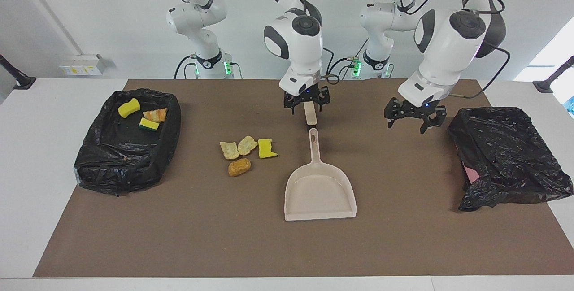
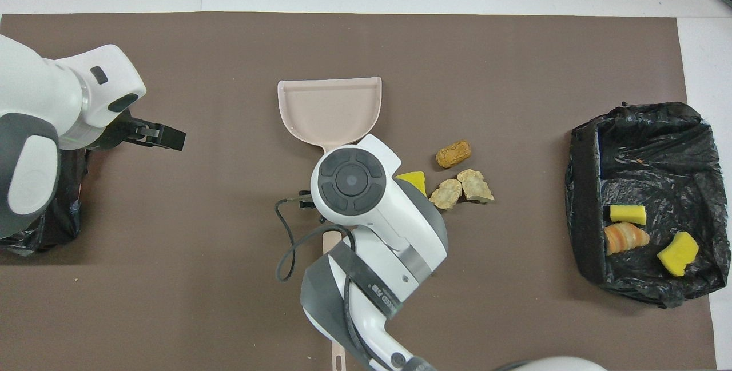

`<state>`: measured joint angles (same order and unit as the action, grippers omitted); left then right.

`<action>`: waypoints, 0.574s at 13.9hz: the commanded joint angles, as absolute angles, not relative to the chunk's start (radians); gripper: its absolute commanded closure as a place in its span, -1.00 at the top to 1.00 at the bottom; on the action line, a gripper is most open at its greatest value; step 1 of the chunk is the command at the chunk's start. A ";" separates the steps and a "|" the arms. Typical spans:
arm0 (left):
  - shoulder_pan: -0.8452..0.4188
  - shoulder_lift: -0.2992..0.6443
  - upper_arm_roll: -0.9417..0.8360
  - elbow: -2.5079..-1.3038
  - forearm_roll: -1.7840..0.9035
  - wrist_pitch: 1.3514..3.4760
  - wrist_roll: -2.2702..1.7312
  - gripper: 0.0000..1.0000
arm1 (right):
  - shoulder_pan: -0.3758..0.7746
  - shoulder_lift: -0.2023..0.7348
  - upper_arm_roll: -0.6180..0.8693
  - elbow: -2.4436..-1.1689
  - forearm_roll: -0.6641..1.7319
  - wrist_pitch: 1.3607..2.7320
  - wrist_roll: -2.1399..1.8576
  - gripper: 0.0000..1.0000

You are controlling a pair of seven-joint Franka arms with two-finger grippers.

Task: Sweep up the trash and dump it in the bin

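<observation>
right gripper (image 1: 306, 103) open above dustpan (image 1: 320, 192) handle.

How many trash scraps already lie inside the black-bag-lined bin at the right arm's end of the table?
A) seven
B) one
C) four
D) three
D: the black-bag-lined bin holds three scraps, namely a yellow sponge chunk, an orange-brown bread-like lump and a second yellow sponge piece; four more scraps lie on the brown mat beside the beige plastic dustpan.

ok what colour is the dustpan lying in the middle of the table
The dustpan is a pale pinkish beige all over; the facing view shows it best.
</observation>
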<state>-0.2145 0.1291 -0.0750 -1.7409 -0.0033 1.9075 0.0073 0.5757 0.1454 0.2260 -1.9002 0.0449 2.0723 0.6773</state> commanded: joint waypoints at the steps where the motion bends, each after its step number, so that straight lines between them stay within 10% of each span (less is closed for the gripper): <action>1: -0.296 0.196 -0.061 -1.710 0.008 1.956 -0.110 1.00 | 0.652 0.019 0.227 -2.078 0.124 2.135 0.681 1.00; 8: -0.446 0.311 -0.063 -1.715 0.008 2.137 -0.426 1.00 | 0.802 -0.054 0.227 -2.328 0.187 2.289 0.687 1.00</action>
